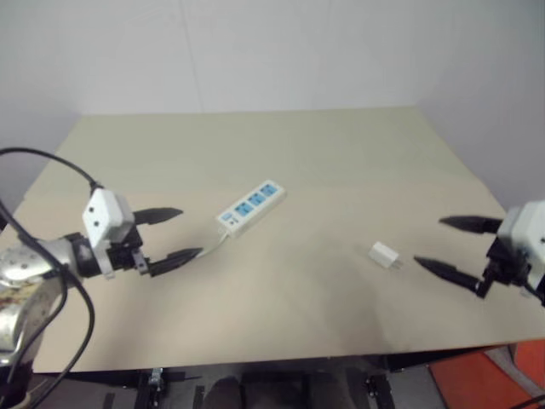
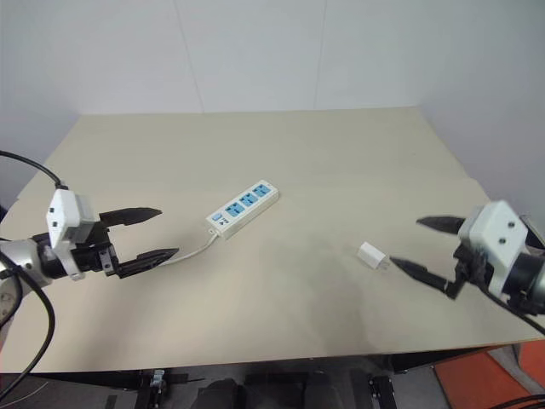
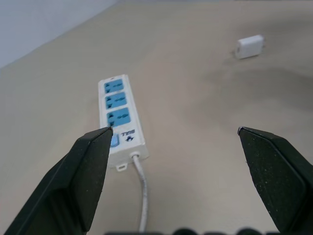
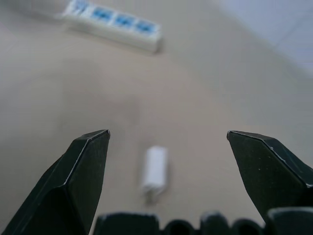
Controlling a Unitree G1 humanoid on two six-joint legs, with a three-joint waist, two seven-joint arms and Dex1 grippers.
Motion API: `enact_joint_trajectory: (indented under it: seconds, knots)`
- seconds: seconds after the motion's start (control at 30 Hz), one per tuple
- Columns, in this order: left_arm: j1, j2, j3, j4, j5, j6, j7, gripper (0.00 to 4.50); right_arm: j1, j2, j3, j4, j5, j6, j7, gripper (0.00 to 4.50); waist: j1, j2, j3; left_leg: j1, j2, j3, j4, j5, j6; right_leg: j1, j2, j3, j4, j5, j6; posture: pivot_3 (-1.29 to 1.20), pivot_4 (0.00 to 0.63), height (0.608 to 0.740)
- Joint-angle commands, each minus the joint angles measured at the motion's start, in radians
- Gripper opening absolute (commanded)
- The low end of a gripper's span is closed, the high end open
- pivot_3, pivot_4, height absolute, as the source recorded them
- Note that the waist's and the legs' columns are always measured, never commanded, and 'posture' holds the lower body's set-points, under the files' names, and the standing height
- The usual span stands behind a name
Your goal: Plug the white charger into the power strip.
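Observation:
The power strip (image 1: 250, 207) lies slantwise near the middle of the beige table, its three blue sockets facing up and its thin cord (image 1: 215, 245) trailing toward my left arm. My left gripper (image 1: 180, 233) hovers open just short of the strip's switch end, aimed at it, with nothing between its fingers. The small white charger (image 1: 384, 255) lies on its side to the right of the strip. My right gripper (image 1: 433, 243) stands open a short way right of the charger, pointing at it and not touching it. The strip (image 3: 119, 114) and the charger (image 4: 155, 168) also appear in the wrist views.
The beige table (image 1: 281, 153) ends at a white wall behind and at its front edge near my arms. A black cable (image 1: 51, 166) loops over my left arm. An orange object (image 1: 485, 375) sits on the floor at the lower right.

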Motion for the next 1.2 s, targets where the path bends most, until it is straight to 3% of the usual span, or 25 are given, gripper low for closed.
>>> enact_joint_trajectory:
  seconds: [0.03, 0.3, 0.6, 0.73, 1.13, 1.2]
  knots:
    - [-0.06, -0.018, -0.023, 0.024, 0.016, -0.021, 0.021, 4.48, -0.06, -0.001, 0.041, 0.002, 0.011, 0.011, -0.041, 4.5, 0.002, 0.0, 0.0, 0.0, 0.0, 0.0, 0.0, 0.0, 0.0, 0.0, 0.0, 0.0, 0.001, 0.0, 0.0, 0.0, 0.15, 0.74]
    - [-0.148, -0.021, -0.151, 0.159, 0.177, 0.007, 0.089, 4.48, -0.105, -0.007, 0.116, 0.01, 0.019, 0.001, -0.026, 4.5, 0.004, 0.0, 0.0, -0.001, 0.0, 0.0, 0.0, 0.0, 0.0, -0.001, 0.0, 0.0, 0.001, 0.0, 0.0, 0.0, 0.15, 0.74]
    - [-0.359, -0.112, -0.432, 0.476, 0.384, 0.11, 0.125, 4.48, -0.145, -0.006, 0.157, 0.033, 0.015, -0.015, -0.008, 4.5, 0.004, 0.0, 0.0, -0.001, -0.001, -0.001, 0.001, 0.0, 0.0, -0.002, 0.0, 0.0, 0.003, 0.0, 0.0, 0.0, 0.15, 0.74]
    - [-0.406, -0.154, -0.491, 0.604, 0.448, 0.066, 0.117, 3.69, -0.156, -0.012, 0.16, 0.037, 0.022, -0.019, 0.014, 4.5, 0.003, 0.0, 0.0, -0.001, -0.001, -0.001, 0.002, 0.0, 0.0, -0.001, 0.0, 0.0, 0.004, 0.0, 0.0, 0.0, 0.15, 0.74]
    - [-0.405, -0.171, -0.457, 0.613, 0.421, -0.038, 0.009, 0.02, -0.13, -0.045, 0.139, 0.04, 0.037, -0.026, 0.096, 4.5, 0.0, -0.001, 0.0, 0.007, -0.001, -0.001, 0.002, 0.0, 0.0, 0.003, 0.0, 0.001, 0.008, 0.0, 0.0, 0.0, 0.15, 0.74]
    - [-0.38, -0.161, -0.449, 0.578, 0.408, -0.071, -0.026, 0.02, -0.13, -0.045, 0.142, 0.043, 0.039, -0.029, 0.104, 4.5, -0.001, -0.001, 0.0, 0.006, -0.001, 0.0, 0.002, 0.0, 0.0, 0.003, 0.0, 0.001, 0.008, 0.0, 0.0, 0.0, 0.15, 0.74]
